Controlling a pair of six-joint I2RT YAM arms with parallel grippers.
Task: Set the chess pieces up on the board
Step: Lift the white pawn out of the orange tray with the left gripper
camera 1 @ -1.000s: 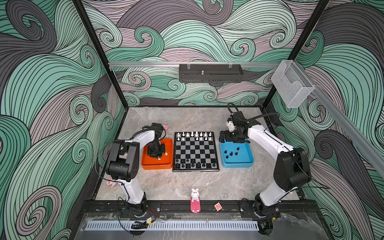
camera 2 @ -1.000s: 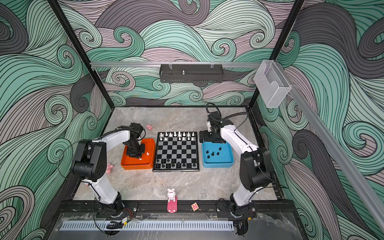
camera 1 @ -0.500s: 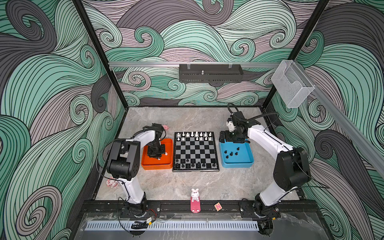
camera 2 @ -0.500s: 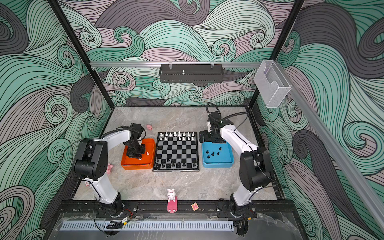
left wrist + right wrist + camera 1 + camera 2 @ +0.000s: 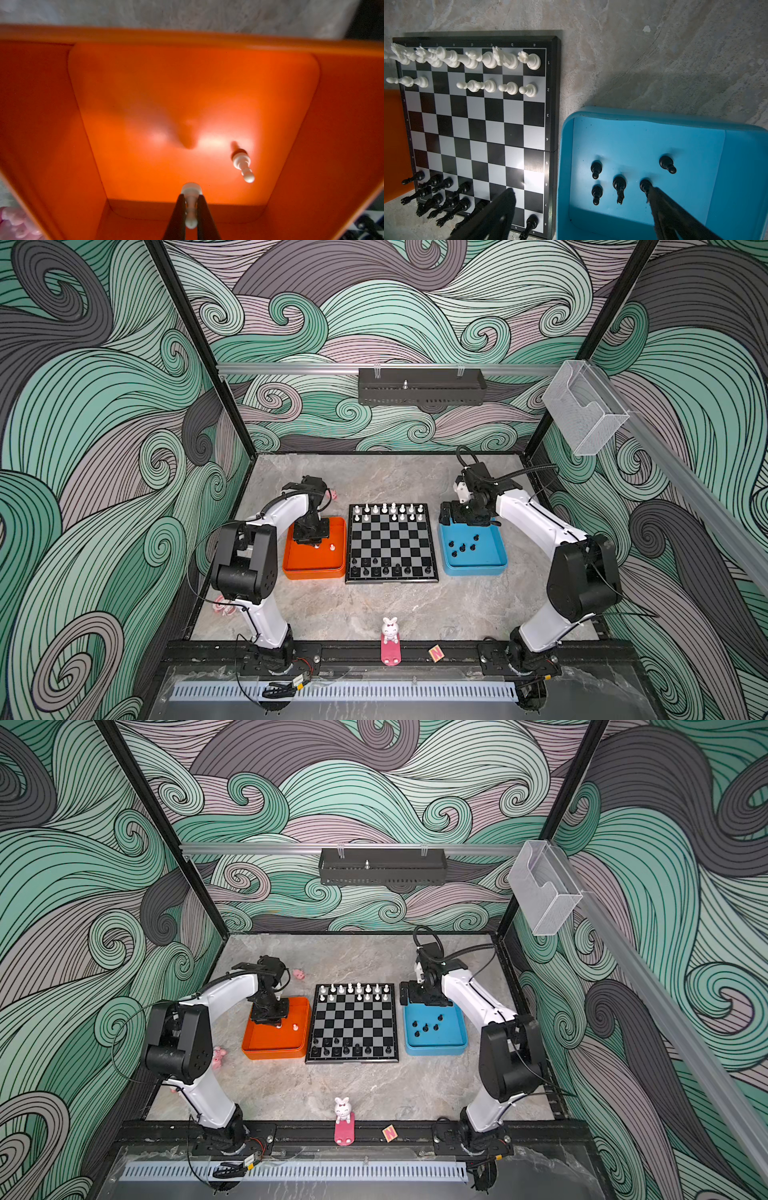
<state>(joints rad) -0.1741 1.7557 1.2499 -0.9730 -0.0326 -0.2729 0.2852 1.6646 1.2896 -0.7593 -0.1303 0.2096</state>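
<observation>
The board (image 5: 390,581) lies between an orange tray (image 5: 313,566) and a blue tray (image 5: 478,566). White chess pieces (image 5: 384,510) fill its far rows and black ones (image 5: 386,570) its near rows. My left gripper (image 5: 190,197) is down in the orange tray (image 5: 187,93), shut on a white pawn (image 5: 191,190). Another white pawn (image 5: 242,164) lies loose beside it. My right gripper (image 5: 580,191) hangs open over the blue tray's far corner next to the board (image 5: 553,83). One of its fingers (image 5: 660,199) is above a black piece. Several black pieces (image 5: 619,184) stand in that tray.
A white bunny figure (image 5: 390,628) on a pink stand and a small orange block (image 5: 435,652) sit at the front rail. Pink figurines (image 5: 218,1054) lie behind the orange tray (image 5: 332,493) and by the left arm's base. A black basket (image 5: 419,385) hangs on the rear rail.
The left gripper's jaws have closed the last bit onto the white pawn. The left arm has risen slightly; the right arm hasn't visibly shifted.
</observation>
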